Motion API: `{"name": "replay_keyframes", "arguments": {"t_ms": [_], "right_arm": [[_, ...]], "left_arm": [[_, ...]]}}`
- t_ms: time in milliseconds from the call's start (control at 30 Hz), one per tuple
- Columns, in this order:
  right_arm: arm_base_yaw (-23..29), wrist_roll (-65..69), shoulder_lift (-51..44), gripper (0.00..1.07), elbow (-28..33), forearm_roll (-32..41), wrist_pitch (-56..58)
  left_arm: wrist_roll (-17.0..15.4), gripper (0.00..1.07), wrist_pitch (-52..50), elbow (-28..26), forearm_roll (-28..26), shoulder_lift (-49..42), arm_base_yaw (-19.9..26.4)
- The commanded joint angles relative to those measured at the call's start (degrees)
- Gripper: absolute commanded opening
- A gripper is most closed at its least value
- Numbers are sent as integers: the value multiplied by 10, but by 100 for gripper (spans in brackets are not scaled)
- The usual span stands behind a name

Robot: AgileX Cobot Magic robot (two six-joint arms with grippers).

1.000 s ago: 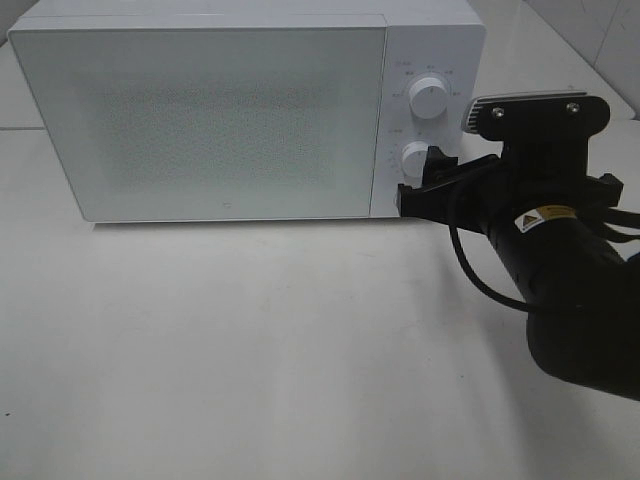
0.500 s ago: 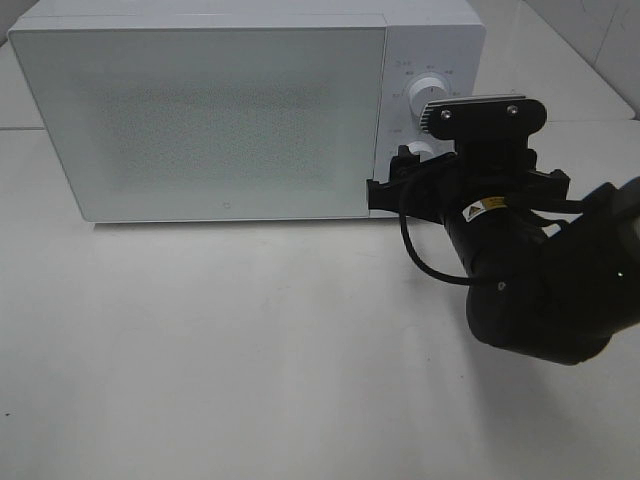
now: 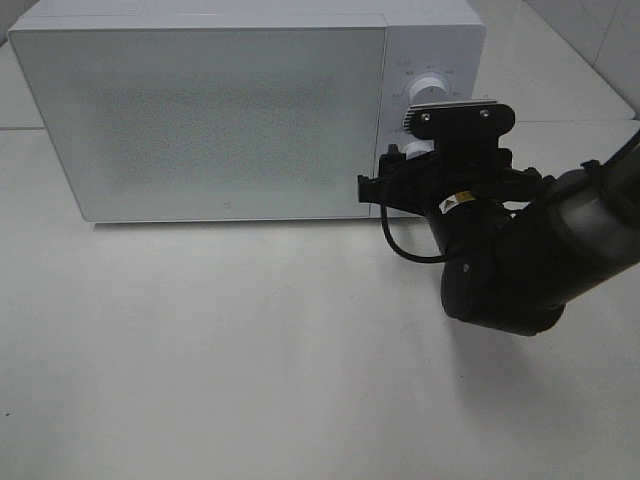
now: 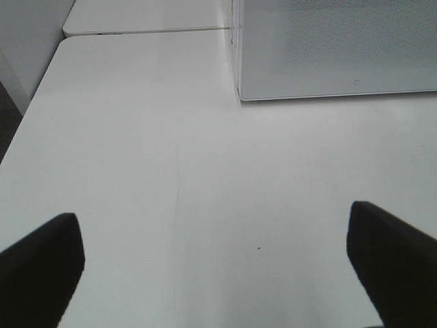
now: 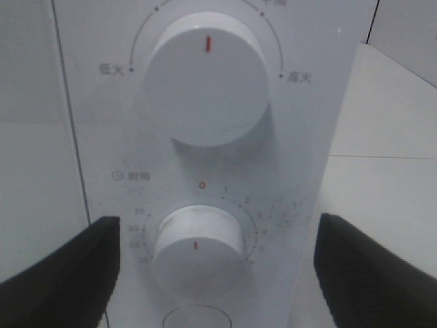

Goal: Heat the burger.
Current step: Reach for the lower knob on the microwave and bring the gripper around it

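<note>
From the high camera we see a white microwave (image 3: pixel 230 120) standing at the back of the white desk (image 3: pixel 200 350), its frosted door shut. The right arm (image 3: pixel 520 260) reaches in from the right to the control panel, and the right pincer (image 3: pixel 422 168) sits in front of the lower knob (image 3: pixel 418 150), hiding most of it. The upper knob (image 3: pixel 432 88) shows clear above the pincer. The left arm does not show in this view. We cannot tell where the burger is, as none of the views shows it and the door gives no sight of the inside. From the left wrist we see the left pincer (image 4: pixel 217 263) spread wide with nothing between its two dark fingers (image 4: pixel 41 266), hanging over bare desk (image 4: pixel 136 137), with a lower corner of the microwave (image 4: pixel 328 48) well beyond it. From the right wrist we look straight at the panel. The upper knob (image 5: pixel 208 82) has its red mark midway along its printed arc, and the lower knob (image 5: pixel 198 249) sits inside a ring of numbers with a red zero. The right pincer (image 5: pixel 212 266) stands wide, one finger (image 5: pixel 68 273) on each side of the lower knob and a gap on both sides, gripping nothing.
</note>
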Motion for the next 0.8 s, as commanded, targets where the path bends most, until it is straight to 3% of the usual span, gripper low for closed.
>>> {"name": "replay_keyframes", "arguments": {"t_ms": [33, 633, 800], "right_arm": [[-5, 5, 6, 76, -12, -9, -52], [-18, 10, 43, 73, -50, -19, -38], [-17, 15, 43, 61, -50, -17, -40]], "left_arm": [[-3, 100, -6, 2, -2, -17, 0], [-2, 100, -6, 2, -2, -14, 0], [-2, 100, -6, 2, -2, -14, 0]]}}
